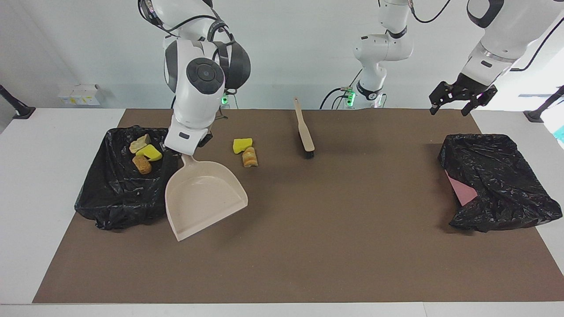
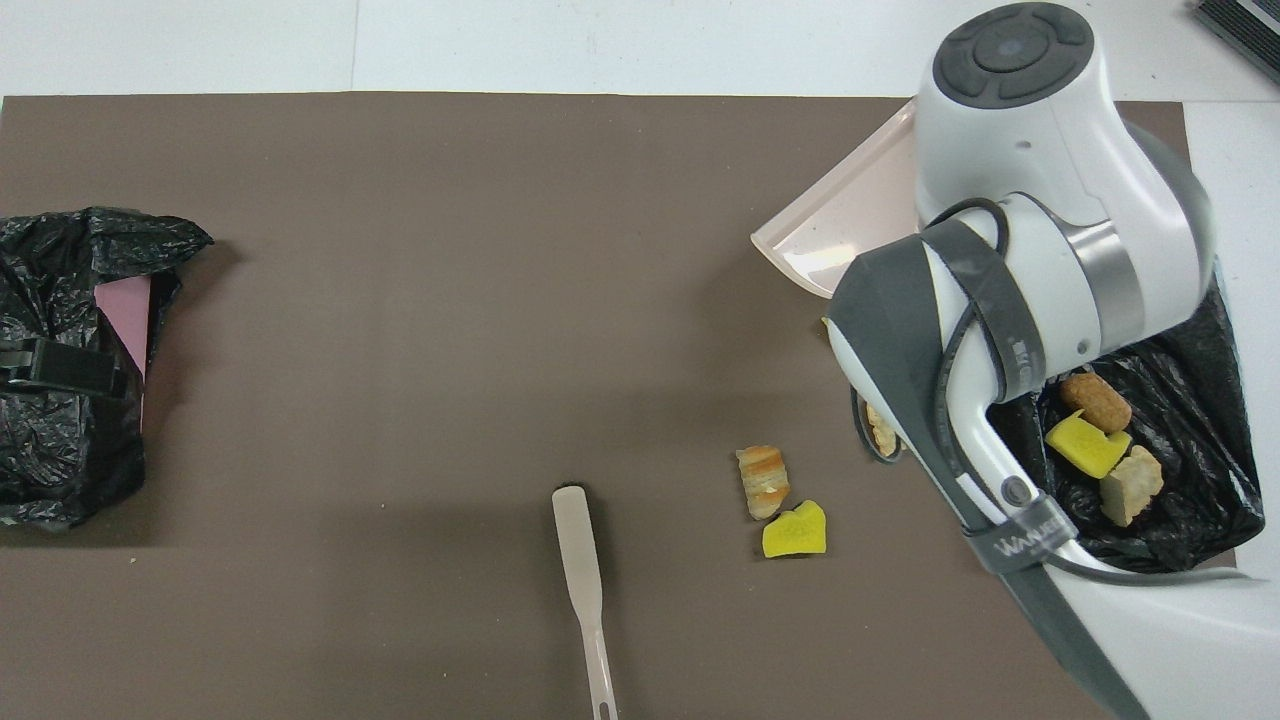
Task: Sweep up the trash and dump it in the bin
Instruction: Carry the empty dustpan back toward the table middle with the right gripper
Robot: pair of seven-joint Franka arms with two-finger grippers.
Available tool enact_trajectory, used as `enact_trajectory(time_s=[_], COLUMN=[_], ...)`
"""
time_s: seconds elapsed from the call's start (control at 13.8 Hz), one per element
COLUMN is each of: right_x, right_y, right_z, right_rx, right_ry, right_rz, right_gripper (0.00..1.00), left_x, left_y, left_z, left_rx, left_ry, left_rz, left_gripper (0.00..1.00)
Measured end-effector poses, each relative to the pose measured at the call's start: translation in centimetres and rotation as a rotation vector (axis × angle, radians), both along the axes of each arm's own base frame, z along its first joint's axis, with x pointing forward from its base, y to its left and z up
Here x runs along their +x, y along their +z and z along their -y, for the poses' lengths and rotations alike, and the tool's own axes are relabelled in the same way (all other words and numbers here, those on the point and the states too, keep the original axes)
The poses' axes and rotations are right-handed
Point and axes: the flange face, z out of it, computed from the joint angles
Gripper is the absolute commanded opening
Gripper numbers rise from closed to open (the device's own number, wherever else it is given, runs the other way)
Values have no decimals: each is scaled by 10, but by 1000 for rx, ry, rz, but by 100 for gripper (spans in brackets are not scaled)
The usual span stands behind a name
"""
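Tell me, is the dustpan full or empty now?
Empty. The dustpan shows a bare inside, and three scraps lie in the black bin.

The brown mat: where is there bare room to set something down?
Bare: the wide stretch between the brush and the bin bag at the left arm's end. Crowded: between the brush and the other bin bag, with the dustpan and two scraps.

So the right gripper point(image 1: 190, 152) holds the dustpan point(image 1: 204, 200) over the worktop point(image 1: 308, 246), just beside the bin point(image 1: 114, 198) with three scraps point(image 1: 143, 154) in it. Two scraps point(image 1: 246, 152) sit near that gripper, brush point(image 1: 305, 130) past them toward the left arm's end. Left gripper point(image 1: 458, 97) hangs above the second bin point(image 1: 498, 180).
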Motion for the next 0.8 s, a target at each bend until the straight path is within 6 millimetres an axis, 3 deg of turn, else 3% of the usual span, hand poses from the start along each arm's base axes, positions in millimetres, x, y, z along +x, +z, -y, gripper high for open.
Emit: enact_trajectory(time_s=[0.22,0.43,0.8], right_x=[6,11,2], right_y=[-14,-51,-98], right_z=[-56,-125,-213], right_rx=[54,150,268], right_ry=[-139,-293,-496], right_rz=[54,106,154], right_gripper=[0,0,0], left_x=[-2,-1,8], left_y=[-1,-4,-11], left_z=[0,10,14], left_rx=[2,20,24], left_ry=[-2,-24,-32], left_rz=[-14,-33,-46], left_gripper=[100,100,100])
